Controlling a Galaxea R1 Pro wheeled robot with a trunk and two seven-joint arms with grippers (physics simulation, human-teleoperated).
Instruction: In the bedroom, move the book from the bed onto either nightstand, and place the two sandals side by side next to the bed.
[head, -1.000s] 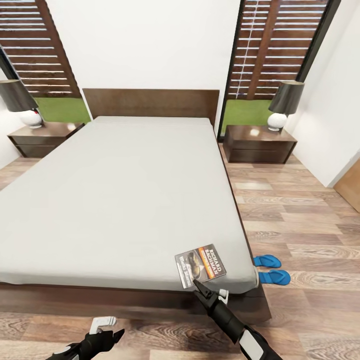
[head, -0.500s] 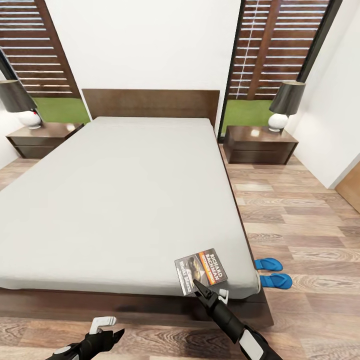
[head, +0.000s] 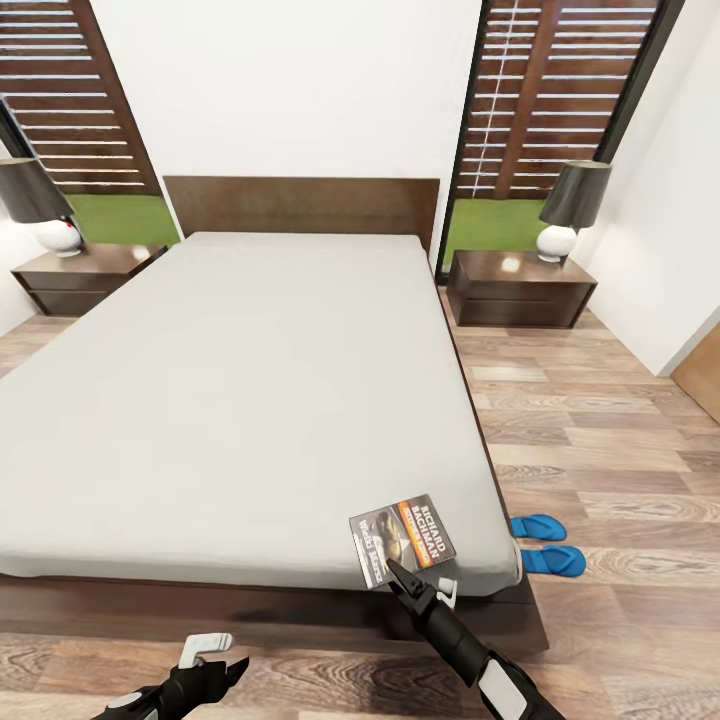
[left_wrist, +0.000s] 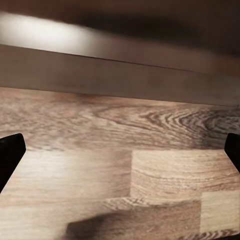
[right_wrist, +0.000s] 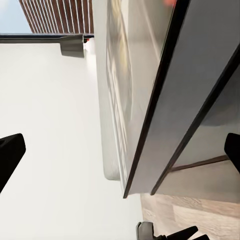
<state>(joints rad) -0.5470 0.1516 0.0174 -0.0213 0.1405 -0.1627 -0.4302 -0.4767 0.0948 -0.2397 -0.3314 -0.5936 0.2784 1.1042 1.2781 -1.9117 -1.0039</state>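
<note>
Where book (head: 402, 535) lies, bed (head: 250, 400) corner.

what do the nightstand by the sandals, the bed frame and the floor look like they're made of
Nightstand: dark brown wood or veneer, glossy; its top mirrors a bright spot. Bed frame: the same dark wood look, duller, faint grain. Floor: wood planks or laminate, mixed brown tones, printed-looking grain, slight sheen. Sandals: plain blue, likely foam or rubber.
</note>
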